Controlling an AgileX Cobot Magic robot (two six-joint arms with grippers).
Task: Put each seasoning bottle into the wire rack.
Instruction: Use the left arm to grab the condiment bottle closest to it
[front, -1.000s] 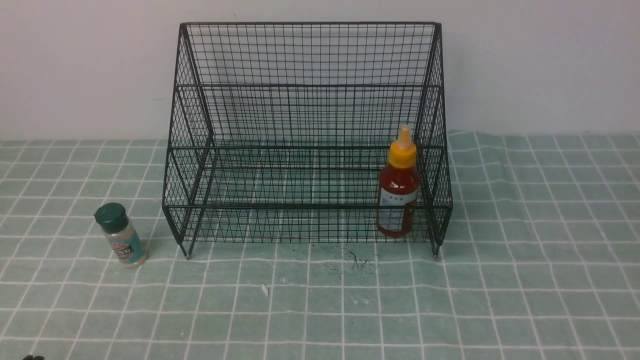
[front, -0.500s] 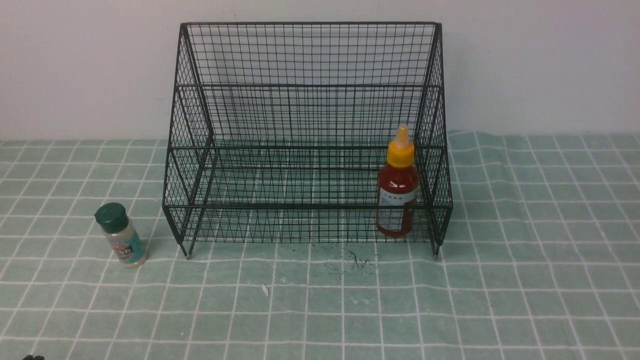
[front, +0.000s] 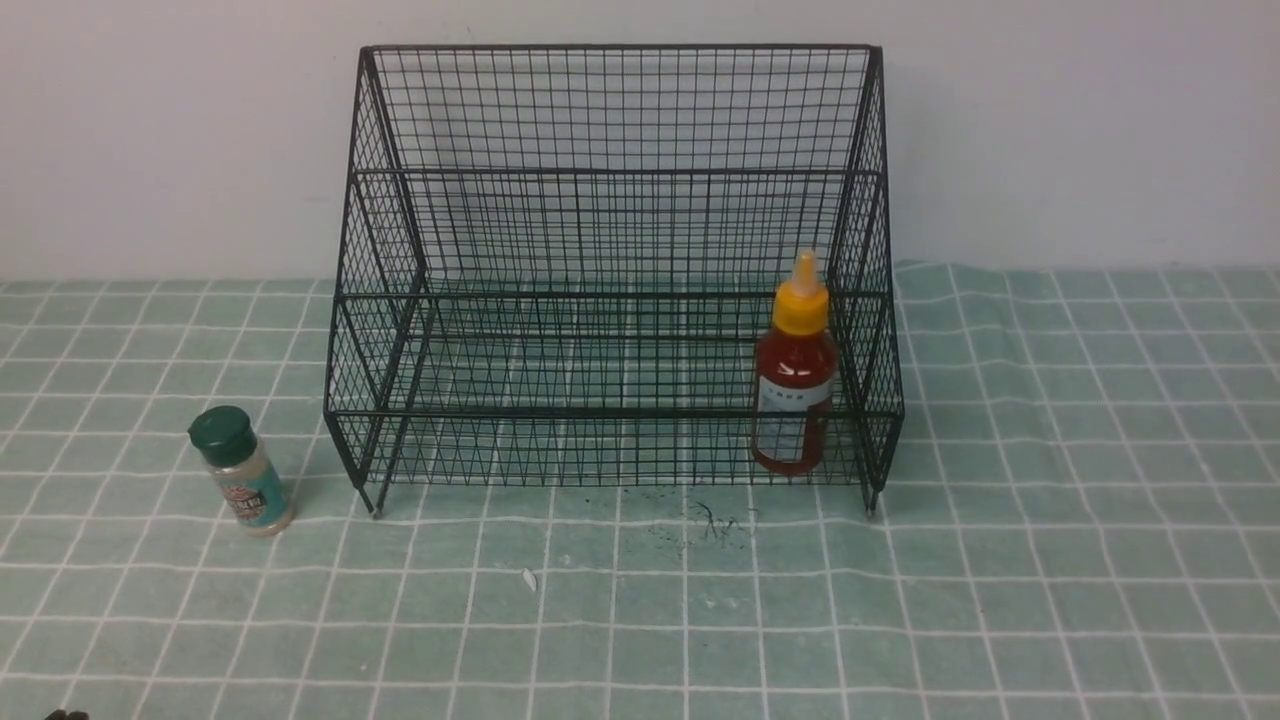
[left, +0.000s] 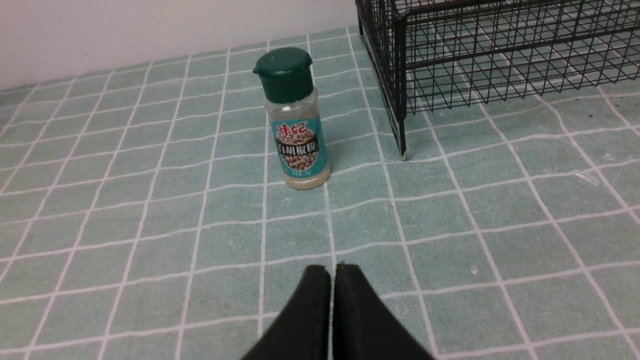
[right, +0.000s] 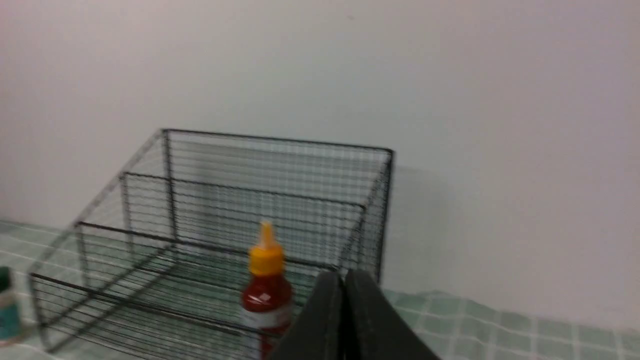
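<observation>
Our front camera faces the wire rack (front: 600, 411) head-on; left wrist sits low near the shaker jar (left: 297, 125); right wrist sees the rack too, obliquely

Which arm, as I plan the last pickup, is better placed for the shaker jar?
Left. The shaker jar stands left of the rack, ahead of the left gripper; the right gripper faces the red bottle, already racked.

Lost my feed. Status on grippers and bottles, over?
Left gripper shut, empty; right gripper shut, empty. Sauce bottle upright in rack, right end. Shaker jar on cloth, outside rack's left side. Nothing between it and left gripper.
</observation>
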